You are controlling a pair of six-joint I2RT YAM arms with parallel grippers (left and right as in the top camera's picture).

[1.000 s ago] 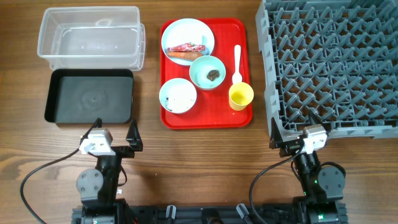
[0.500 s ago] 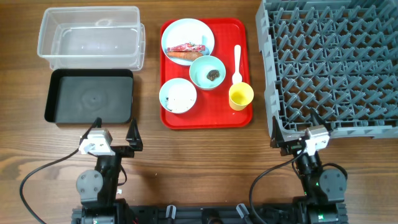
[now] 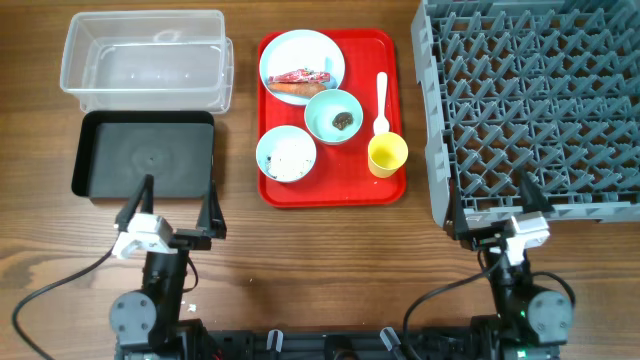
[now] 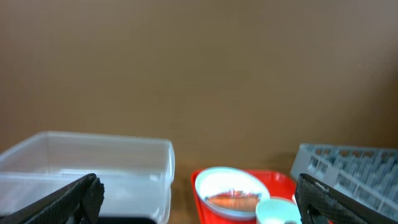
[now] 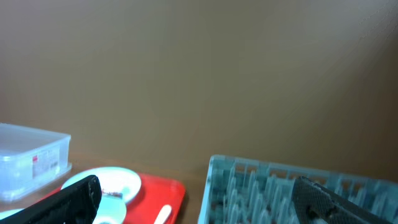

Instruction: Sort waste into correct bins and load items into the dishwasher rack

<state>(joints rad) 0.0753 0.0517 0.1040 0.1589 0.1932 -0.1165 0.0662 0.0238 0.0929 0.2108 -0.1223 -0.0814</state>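
Holds left gripper (image 3: 179, 188), right gripper (image 3: 486, 192) at six o'clock, jaws spread, empty, for reaching. Awaits plate (image 3: 285, 50) on red tray (image 3: 335, 185) at twelve, between clear tub (image 3: 145, 60) at ten, dishwasher rack (image 3: 540, 100) at two.

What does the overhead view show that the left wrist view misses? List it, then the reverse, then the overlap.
Only overhead: the cup, the spoon and the open right gripper. Only left wrist: the brown wall. Both: the tub, the red tray, the plate and the rack.
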